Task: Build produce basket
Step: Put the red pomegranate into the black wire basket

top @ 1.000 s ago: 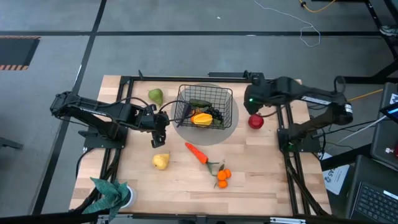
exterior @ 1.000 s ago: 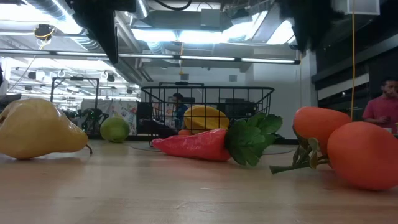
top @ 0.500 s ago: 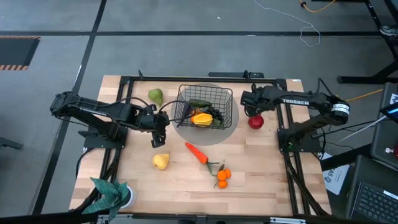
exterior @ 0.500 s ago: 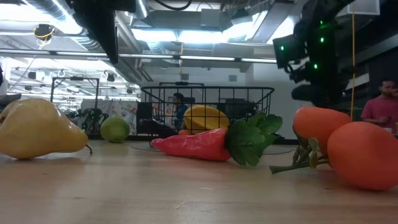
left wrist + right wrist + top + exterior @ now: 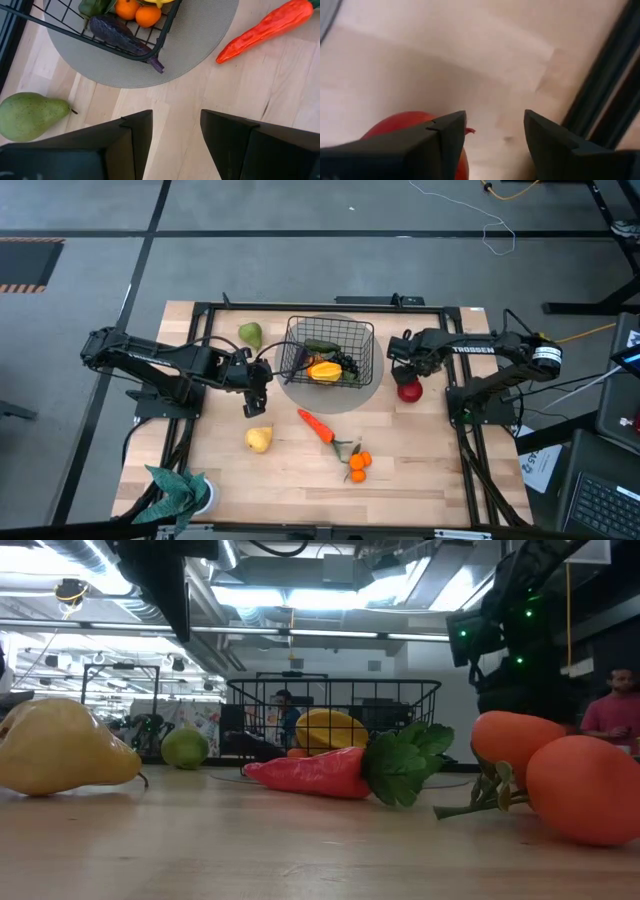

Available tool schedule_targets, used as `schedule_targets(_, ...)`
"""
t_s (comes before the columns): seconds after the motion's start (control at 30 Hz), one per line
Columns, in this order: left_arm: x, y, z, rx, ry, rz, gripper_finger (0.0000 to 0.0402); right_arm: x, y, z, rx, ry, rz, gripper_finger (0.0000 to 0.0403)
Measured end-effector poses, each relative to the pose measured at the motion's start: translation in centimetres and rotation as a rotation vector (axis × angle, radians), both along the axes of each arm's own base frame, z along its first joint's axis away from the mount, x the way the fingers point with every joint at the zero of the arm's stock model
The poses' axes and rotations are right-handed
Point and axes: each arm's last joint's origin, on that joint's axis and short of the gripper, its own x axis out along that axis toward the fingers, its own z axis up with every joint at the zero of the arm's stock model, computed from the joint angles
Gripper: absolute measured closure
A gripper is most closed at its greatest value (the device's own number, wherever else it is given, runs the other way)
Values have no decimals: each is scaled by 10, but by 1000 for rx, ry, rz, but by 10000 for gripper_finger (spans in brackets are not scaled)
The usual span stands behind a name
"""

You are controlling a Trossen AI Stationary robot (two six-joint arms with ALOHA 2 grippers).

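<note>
While the left arm waits, the right pincer point(image 5: 403, 370) hangs spread over the red round fruit point(image 5: 410, 390).
High view: the basket point(image 5: 329, 352) sits mid-bench; the carrot point(image 5: 316, 425) lies just near of it, long axis diagonal, leaves away from it. Left wrist view: left pincer point(image 5: 175, 131) wide, empty. Right wrist view: fingers point(image 5: 451, 134) apart, fruit beside one.

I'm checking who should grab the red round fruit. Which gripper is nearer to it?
Right. The right gripper hovers open just above the red round fruit; the left gripper waits across the basket, far off.
</note>
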Motion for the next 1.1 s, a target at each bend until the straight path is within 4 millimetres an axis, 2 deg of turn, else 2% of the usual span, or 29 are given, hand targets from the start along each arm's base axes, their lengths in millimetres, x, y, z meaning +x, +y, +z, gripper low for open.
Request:
schedule_targets(0.13, 0, 0, 0, 0, 0, 0, 247, 3, 10, 0, 73, -20, -11, 215)
schedule_targets(0.33, 0, 0, 0, 0, 0, 0, 247, -1, 27, 2, 130, 63, 40, 215)
schedule_targets(0.7, 0, 0, 0, 0, 0, 0, 247, 6, 59, 1, 161, 53, 205, 215)
schedule_targets(0.9, 0, 0, 0, 0, 0, -1, 247, 9, 66, 1, 75, 46, 267, 215)
schedule_targets(1.1, 0, 0, 0, 0, 0, -1, 247, 24, 66, -1, 42, -101, 286, 215)
